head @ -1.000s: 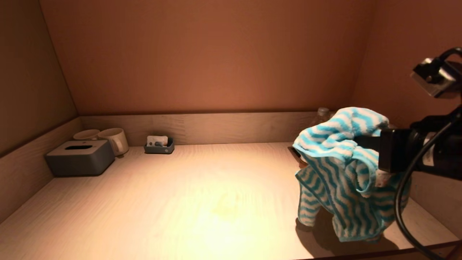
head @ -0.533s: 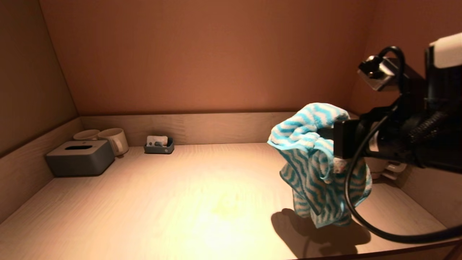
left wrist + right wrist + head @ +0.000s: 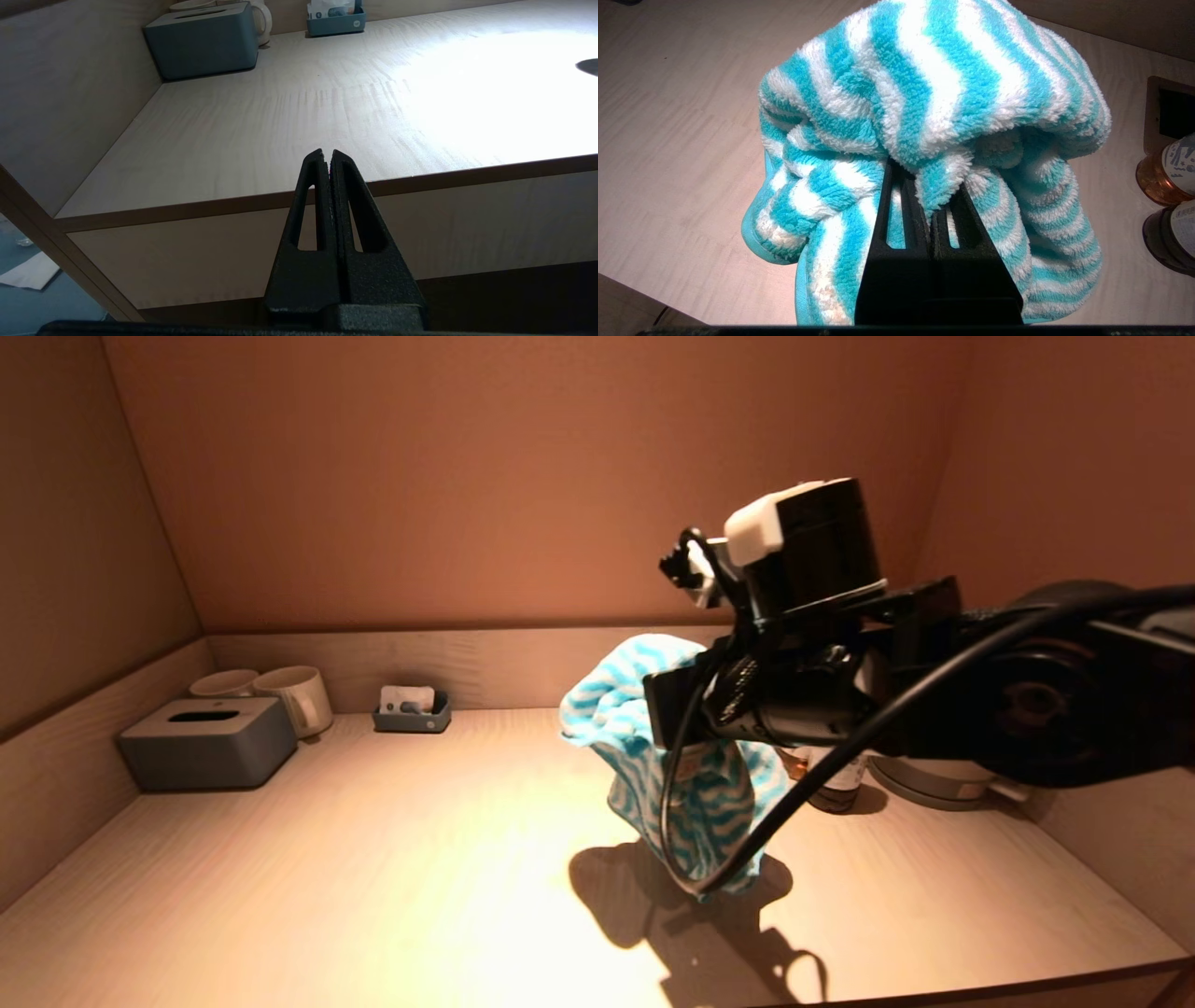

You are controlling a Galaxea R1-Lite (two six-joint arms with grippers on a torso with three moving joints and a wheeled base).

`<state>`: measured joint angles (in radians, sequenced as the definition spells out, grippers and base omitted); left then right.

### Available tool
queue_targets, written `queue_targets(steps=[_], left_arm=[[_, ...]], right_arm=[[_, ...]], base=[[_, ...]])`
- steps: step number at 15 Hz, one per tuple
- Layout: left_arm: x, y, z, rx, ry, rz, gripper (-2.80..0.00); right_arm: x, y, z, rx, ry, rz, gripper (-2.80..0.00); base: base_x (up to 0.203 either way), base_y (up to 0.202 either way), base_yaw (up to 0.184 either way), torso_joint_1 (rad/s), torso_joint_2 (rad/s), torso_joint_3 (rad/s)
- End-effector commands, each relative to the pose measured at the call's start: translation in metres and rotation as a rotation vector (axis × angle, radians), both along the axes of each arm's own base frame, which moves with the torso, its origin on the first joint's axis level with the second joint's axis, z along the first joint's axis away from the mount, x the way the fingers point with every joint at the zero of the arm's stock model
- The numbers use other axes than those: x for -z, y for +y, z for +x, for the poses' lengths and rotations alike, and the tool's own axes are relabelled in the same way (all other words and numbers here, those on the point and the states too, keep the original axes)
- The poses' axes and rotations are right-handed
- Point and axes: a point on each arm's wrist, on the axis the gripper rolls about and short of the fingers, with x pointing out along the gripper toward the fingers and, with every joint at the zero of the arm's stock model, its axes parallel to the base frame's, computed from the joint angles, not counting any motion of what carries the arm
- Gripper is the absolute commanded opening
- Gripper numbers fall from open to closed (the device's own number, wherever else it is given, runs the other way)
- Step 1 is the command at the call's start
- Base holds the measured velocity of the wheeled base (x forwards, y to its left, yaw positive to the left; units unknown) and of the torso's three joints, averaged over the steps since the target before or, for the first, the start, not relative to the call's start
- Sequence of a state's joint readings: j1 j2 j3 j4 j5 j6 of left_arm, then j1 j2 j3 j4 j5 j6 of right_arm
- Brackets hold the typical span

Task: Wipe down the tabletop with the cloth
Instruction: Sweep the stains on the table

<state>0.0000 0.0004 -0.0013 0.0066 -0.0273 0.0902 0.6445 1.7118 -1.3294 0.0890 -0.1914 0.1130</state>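
Observation:
A blue-and-white striped cloth (image 3: 635, 728) hangs bunched from my right gripper (image 3: 653, 705) over the middle of the wooden tabletop (image 3: 392, 859), its lower end close to the surface. In the right wrist view the right gripper (image 3: 927, 179) is shut on a fold of the cloth (image 3: 934, 88), which drapes over both fingers. My left gripper (image 3: 327, 156) is shut and empty, parked below the tabletop's front edge (image 3: 233, 205); it is out of the head view.
A grey tissue box (image 3: 207, 743), two mugs (image 3: 294, 698) and a small tray (image 3: 412, 711) stand at the back left. Bottles (image 3: 836, 793) and a kettle base (image 3: 934, 779) stand at the right behind the arm. Walls enclose three sides.
My right arm has carried the cloth from the right side leftward to the middle of the table and slightly farther back. The left gripper's earlier state is not shown.

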Motion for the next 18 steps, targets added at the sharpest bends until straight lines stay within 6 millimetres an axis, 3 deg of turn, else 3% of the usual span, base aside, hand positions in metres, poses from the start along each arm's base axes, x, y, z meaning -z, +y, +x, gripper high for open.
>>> queue_targets(steps=[1, 5, 8, 13, 16, 18], left_arm=[[0.0, 0.0, 0.0, 0.0, -0.001, 0.0, -2.8], [0.0, 0.0, 0.0, 0.0, 0.001, 0.003, -2.8], [0.0, 0.0, 0.0, 0.0, 0.0, 0.002, -2.8], [0.0, 0.0, 0.0, 0.0, -0.001, 0.0, -2.8], [0.0, 0.0, 0.0, 0.0, -0.001, 0.0, -2.8], [0.0, 0.0, 0.0, 0.0, -0.002, 0.0, -2.8]], right_arm=[[0.021, 0.023, 0.011, -0.017, 0.042, -0.042, -2.8], [0.069, 0.082, 0.012, -0.106, 0.116, -0.134, -2.8], [0.1, 0.113, 0.002, -0.161, 0.173, -0.175, -2.8], [0.14, 0.129, 0.008, -0.151, 0.249, -0.216, -2.8], [0.148, 0.133, 0.012, -0.145, 0.26, -0.22, -2.8], [0.162, 0.138, 0.034, -0.08, 0.255, -0.212, -2.8]], base=[[0.0, 0.0, 0.0, 0.0, 0.0, 0.0], [0.0, 0.0, 0.0, 0.0, 0.0, 0.0], [0.0, 0.0, 0.0, 0.0, 0.0, 0.0], [0.0, 0.0, 0.0, 0.0, 0.0, 0.0], [0.0, 0.0, 0.0, 0.0, 0.0, 0.0], [0.0, 0.0, 0.0, 0.0, 0.0, 0.0]])
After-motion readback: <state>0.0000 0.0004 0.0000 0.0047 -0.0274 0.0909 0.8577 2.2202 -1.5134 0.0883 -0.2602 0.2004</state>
